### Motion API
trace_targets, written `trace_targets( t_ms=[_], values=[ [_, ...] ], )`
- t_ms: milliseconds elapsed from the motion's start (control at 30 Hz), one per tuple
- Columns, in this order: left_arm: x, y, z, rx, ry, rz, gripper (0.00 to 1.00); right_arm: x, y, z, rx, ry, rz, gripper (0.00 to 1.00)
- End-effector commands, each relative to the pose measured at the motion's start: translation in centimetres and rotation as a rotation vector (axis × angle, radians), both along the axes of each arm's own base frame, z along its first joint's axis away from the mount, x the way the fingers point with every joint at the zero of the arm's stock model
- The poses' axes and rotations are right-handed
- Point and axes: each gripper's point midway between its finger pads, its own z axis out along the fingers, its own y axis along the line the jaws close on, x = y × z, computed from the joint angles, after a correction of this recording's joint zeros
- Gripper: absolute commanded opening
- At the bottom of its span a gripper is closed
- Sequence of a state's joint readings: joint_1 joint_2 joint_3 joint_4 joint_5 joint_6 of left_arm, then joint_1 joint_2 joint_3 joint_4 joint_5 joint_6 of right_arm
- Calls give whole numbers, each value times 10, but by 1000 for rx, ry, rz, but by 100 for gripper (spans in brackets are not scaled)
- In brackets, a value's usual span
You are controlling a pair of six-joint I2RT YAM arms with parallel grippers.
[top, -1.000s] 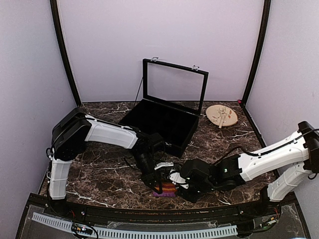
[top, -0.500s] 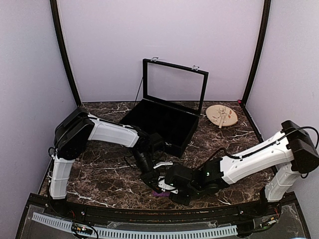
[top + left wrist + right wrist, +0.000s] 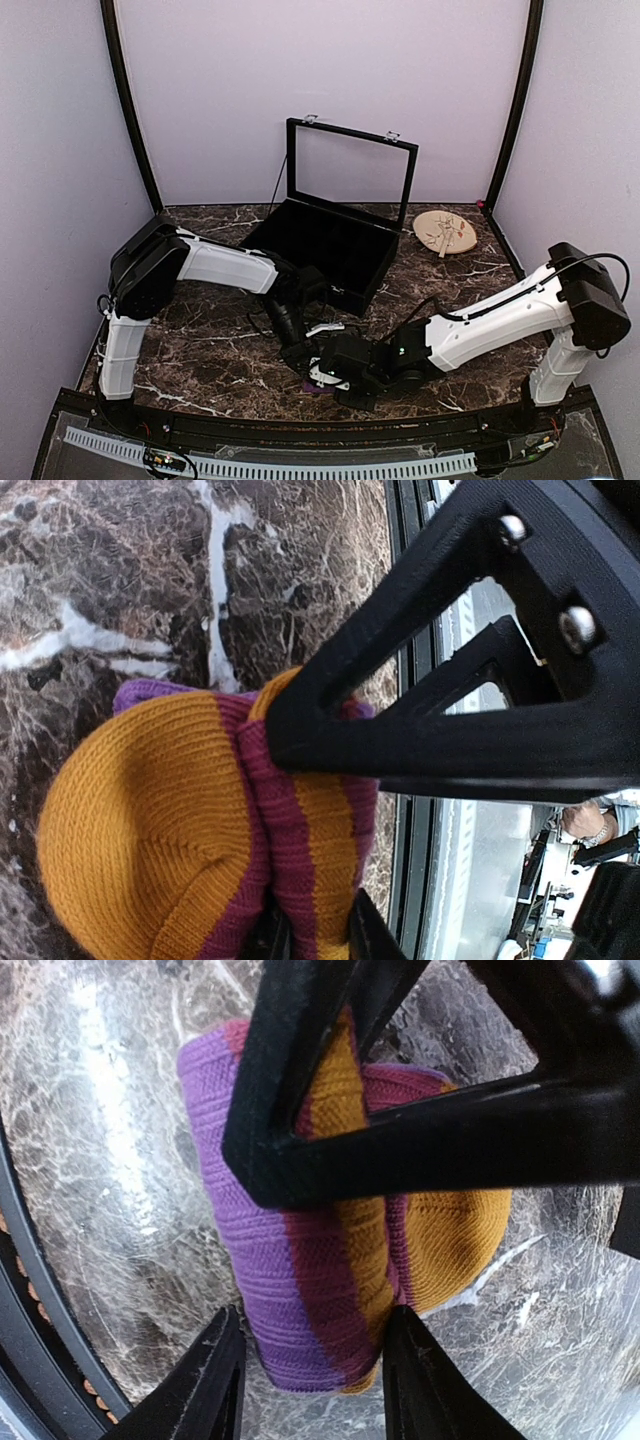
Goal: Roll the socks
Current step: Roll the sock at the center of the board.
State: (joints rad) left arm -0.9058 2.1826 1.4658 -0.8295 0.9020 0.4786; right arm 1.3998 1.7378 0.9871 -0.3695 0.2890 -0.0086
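Note:
The striped sock (image 3: 150,820) is a bunched roll of orange, maroon and purple on the marble near the front edge. My left gripper (image 3: 315,935) is shut on a fold of it. In the right wrist view, the sock (image 3: 250,1260) lies between my right gripper's (image 3: 315,1380) open fingers; the right finger touches it and the left finger stands a little apart. In the top view both grippers, left (image 3: 303,358) and right (image 3: 330,372), meet over the sock (image 3: 318,388), which shows only as a purple sliver. The black sock is out of view.
An open black case (image 3: 330,245) with its lid up stands behind the grippers. A round wooden plate (image 3: 445,233) lies at the back right. The table's front rail (image 3: 300,425) runs just in front of the sock.
My right arm has swung left and its gripper has closed in on the sock, covering most of it in the top view. My left gripper has stayed on the sock.

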Motion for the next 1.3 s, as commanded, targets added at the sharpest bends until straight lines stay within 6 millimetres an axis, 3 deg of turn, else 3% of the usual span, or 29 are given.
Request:
trace_targets(
  t_ms=[0, 200, 400, 567, 733, 1267],
  values=[
    [-4, 0, 3, -8, 23, -19, 19, 3, 10, 3, 7, -32, 22, 44],
    [-5, -2, 4, -14, 35, -19, 19, 2, 11, -4, -8, -27, 36, 39],
    [-3, -3, 3, -2, 38, -7, 20, 2, 10, -11, -24, 4, 43, 22],
    [4, -2, -1, 32, 28, 30, 27, 2, 8, -13, -22, 29, 36, 14],
    [15, 2, 0, 58, 33, 73, 34, -1, 6, -14, -11, 74, 24, 11],
    [54, 20, 19, 8, -6, 219, 38, -1, 3, -14, 18, 174, -14, 9]
  ],
)
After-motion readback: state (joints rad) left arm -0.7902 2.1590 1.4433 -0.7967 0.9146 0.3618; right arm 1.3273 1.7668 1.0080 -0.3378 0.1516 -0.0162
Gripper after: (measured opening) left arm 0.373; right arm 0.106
